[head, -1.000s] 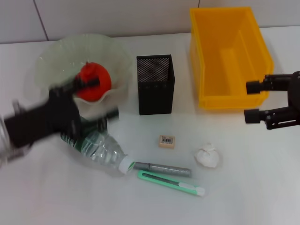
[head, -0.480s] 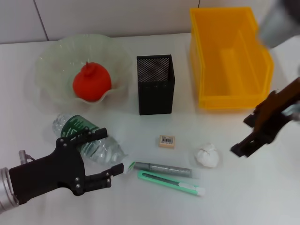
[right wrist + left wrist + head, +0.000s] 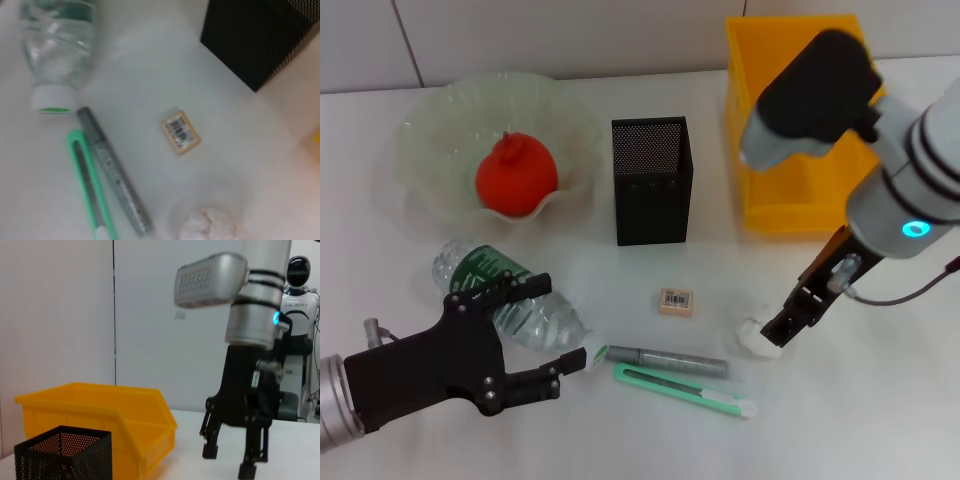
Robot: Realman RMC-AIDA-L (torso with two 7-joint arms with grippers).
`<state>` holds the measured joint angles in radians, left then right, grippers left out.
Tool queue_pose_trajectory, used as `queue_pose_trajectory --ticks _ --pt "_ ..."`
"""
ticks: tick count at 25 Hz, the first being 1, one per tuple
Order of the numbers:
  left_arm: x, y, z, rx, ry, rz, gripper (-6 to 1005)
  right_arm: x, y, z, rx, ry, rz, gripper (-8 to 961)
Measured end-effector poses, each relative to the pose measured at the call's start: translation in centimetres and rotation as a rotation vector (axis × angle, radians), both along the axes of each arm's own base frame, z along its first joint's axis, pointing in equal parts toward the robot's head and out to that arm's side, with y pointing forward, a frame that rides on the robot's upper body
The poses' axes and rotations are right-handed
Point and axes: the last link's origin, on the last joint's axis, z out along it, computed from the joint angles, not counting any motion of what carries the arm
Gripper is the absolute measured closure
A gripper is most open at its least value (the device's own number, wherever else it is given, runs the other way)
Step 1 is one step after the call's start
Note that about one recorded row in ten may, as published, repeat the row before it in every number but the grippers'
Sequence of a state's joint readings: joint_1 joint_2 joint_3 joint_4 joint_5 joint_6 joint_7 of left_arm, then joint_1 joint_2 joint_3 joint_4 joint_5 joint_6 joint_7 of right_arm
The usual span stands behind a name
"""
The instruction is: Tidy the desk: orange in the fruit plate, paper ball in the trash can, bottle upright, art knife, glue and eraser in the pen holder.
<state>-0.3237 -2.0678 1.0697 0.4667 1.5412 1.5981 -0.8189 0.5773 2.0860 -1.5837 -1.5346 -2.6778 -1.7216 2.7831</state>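
Note:
The orange (image 3: 516, 176) rests in the fruit plate (image 3: 425, 135). The bottle (image 3: 510, 300) lies on its side, and my open left gripper (image 3: 552, 330) hovers above it near the cap end. My right gripper (image 3: 785, 325) hangs open over the paper ball (image 3: 755, 338); the left wrist view shows this right gripper (image 3: 229, 460) with its fingers apart. The eraser (image 3: 676, 300), glue (image 3: 667, 360) and art knife (image 3: 685, 390) lie on the desk in front of the pen holder (image 3: 652, 180). My right wrist view shows the paper ball (image 3: 207, 225), eraser (image 3: 180, 132), glue (image 3: 112, 170) and art knife (image 3: 90, 185).
The trash can (image 3: 790, 205) stands at the back right, partly hidden by my right arm. It also shows behind the pen holder (image 3: 62, 455) as the trash can (image 3: 100, 410) in the left wrist view.
My left gripper came down from the fruit plate to the lying bottle, leaving the orange in the plate. My right arm swung from beside the trash can down to the paper ball.

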Motion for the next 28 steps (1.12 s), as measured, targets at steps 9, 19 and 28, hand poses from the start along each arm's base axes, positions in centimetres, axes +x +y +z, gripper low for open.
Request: queue_pose_trajectory --ticks 9,19,28 --pt "0.1 0.2 0.0 -0.001 0.001 -0.004 132 1.2 0.8 -2.1 0.018 -0.011 -0.026 184" --pt "0.2 0.3 0.0 -0.002 0.002 -0.007 133 1.5 1.0 -3.3 -0.011 0.0 -0.042 244" --pt "0.2 0.3 0.0 -0.002 0.002 -0.006 133 1.2 0.9 -3.3 -0.014 0.02 -0.038 457"
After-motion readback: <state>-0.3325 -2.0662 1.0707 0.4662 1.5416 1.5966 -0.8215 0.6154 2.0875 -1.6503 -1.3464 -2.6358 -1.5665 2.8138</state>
